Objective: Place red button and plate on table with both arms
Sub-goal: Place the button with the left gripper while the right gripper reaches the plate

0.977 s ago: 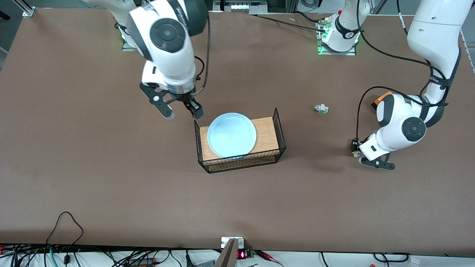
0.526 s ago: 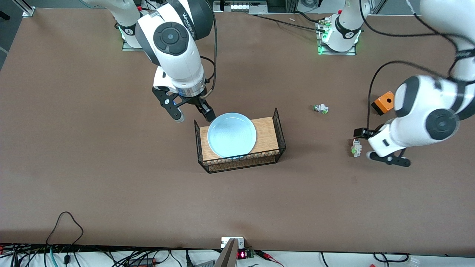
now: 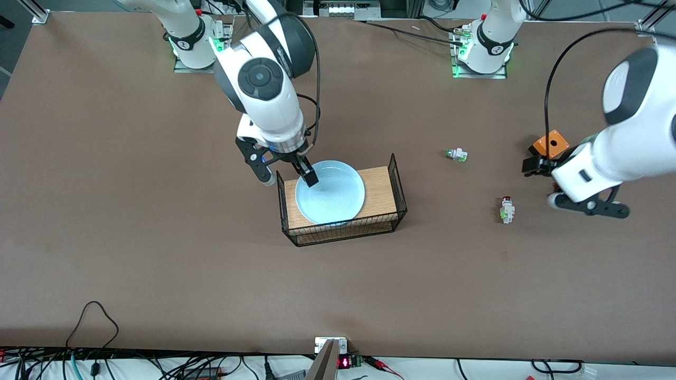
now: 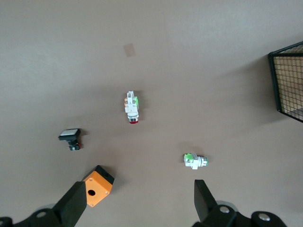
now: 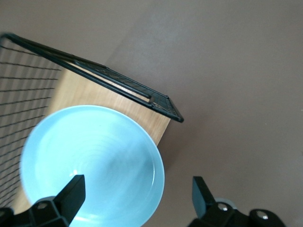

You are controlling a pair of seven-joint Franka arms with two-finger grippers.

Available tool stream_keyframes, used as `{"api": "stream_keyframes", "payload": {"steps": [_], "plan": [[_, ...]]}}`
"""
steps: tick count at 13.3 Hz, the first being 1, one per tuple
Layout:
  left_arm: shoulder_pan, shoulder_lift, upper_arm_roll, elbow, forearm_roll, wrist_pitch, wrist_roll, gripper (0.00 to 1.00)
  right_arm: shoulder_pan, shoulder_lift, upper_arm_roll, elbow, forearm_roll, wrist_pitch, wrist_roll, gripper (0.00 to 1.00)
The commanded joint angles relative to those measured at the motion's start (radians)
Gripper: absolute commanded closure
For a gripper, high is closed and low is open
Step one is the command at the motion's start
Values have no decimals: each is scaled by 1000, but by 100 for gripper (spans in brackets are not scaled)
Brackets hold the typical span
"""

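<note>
brown table [image 3: 158, 237], plate [image 3: 338, 198] edge under right gripper [image 3: 289, 177] finger

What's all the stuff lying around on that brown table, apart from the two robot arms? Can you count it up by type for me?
Push-button switches: 3, the red button, a white switch with a green end and a black switch with a white cap
Plates: 1, the pale blue plate
Racks: 1, the wood-topped wire rack
Orange boxes: 1, the orange box
Total: 6
</note>
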Motion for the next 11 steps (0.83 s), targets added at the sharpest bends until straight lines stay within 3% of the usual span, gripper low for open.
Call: {"api": "stream_keyframes", "payload": {"steps": [1, 2, 4, 5, 7, 9, 10, 11], "plan": [[-83, -133, 105, -98, -12, 18, -11, 0, 16, 18, 6, -42, -20, 35, -3, 0], [-128, -196, 179, -183, -16, 87, -9, 0, 22, 29, 6, -43, -21, 35, -6, 0], [-162, -310, 233, -360, -34, 269, -8, 0, 33, 35, 6, -43, -23, 35, -6, 0], [-195, -333, 273, -393, -38, 293, -8, 0, 33, 46, 6, -43, -23, 35, -8, 0], [-240, -335, 308, -395, -38, 291, -6, 0, 33, 51, 6, -43, -23, 35, -16, 4], [-243, -326, 307, -383, -38, 285, -6, 0, 31, 51, 6, -40, -20, 35, -16, 15], [-243, -311, 302, -357, -39, 282, -4, 0, 31, 51, 6, -40, -12, 35, -16, 26], [-242, -304, 296, -345, -39, 261, -6, 0, 31, 51, 6, -37, -6, 36, -14, 29]]}}
